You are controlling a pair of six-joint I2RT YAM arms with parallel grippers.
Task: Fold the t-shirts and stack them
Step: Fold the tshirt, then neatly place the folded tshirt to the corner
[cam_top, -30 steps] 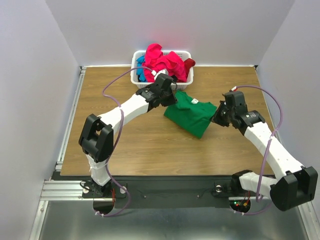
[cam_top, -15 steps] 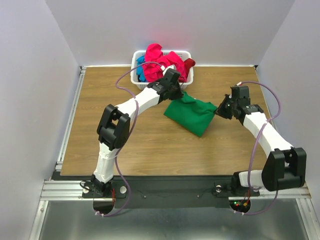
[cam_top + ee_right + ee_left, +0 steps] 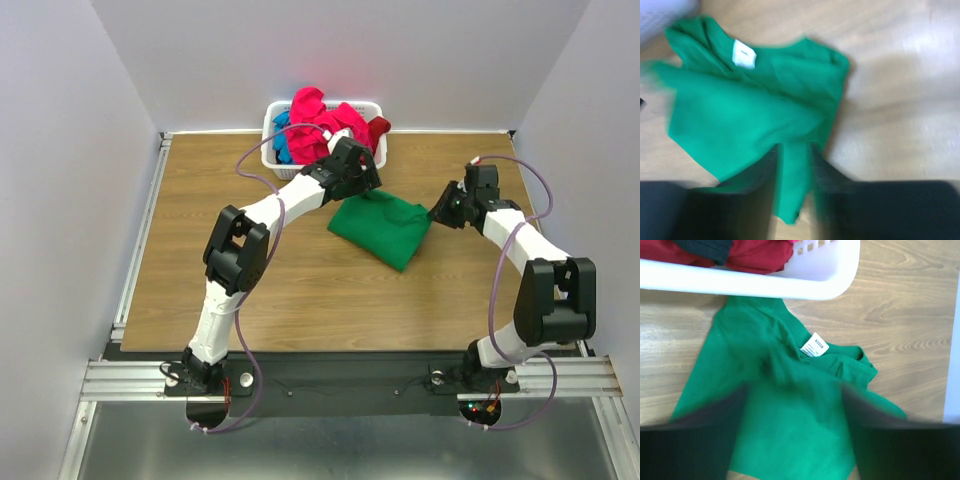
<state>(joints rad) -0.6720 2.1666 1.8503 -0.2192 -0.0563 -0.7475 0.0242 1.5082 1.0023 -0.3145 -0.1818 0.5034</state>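
Note:
A green t-shirt (image 3: 381,229) lies folded on the wooden table just in front of the basket, its white neck label (image 3: 814,345) facing up. My left gripper (image 3: 364,183) hovers over the shirt's far left corner. In the left wrist view that gripper (image 3: 794,396) is open wide, with the cloth lying beneath the gap. My right gripper (image 3: 438,214) is at the shirt's right edge. In its wrist view the right gripper (image 3: 794,150) has parted jaws with a narrow flap of green cloth lying between them. More t-shirts, pink-red (image 3: 330,120) and blue (image 3: 283,142), are piled in the basket.
The white lattice basket (image 3: 271,120) stands at the table's far edge, its rim (image 3: 790,287) right beside the green shirt's collar. Red cloth (image 3: 755,257) and dark cloth (image 3: 705,246) show inside it. Grey walls enclose the table on three sides.
Both grippers have come apart from shut. The left arm reached farther right along the basket, and the right gripper shifted slightly away. The green shirt now lies more bunched.

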